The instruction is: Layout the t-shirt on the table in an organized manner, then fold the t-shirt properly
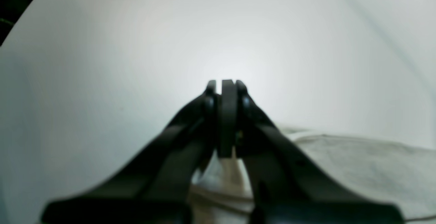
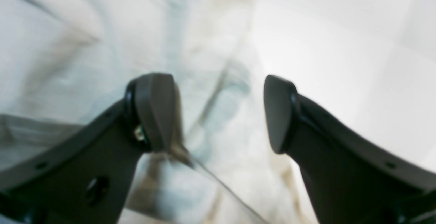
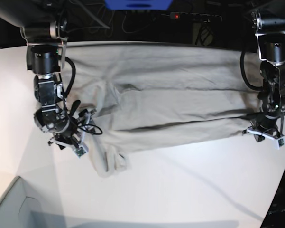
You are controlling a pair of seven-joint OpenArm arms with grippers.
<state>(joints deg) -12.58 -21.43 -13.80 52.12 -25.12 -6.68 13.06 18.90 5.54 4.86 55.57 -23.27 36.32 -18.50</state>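
White bench (image 3: 189, 190), curved edge, carrying one light grey-beige t-shirt (image 3: 170, 99) spread lengthwise across its far half. Grey box corner (image 3: 9, 209) at the near left of the base view. Next, right gripper (image 3: 84, 124) at the shirt's left end, low over a rumpled, bunched portion of cloth that trails toward the near edge; fingers (image 2: 156, 111) spread wide apart, nothing between them (wrist view is blurred, showing only folds of pale fabric beneath and bare bench to one side). Shirt body: broad, mostly flat, with a long crease running across the middle and a shadowed pucker left of centre. Collar and label not discernible. Far right, left gripper (image 3: 265, 133) at the shirt's right end, on the near corner of the cloth; fingers (image 1: 227, 115) pressed together, and its wrist view shows a pinch of fabric (image 1: 231, 169) rising between them, so they are gripping the t-shirt. Beyond those fingers lies plain white bench surface (image 1: 102, 47). Dark cabling and a blue object (image 3: 137, 4) behind the far edge.
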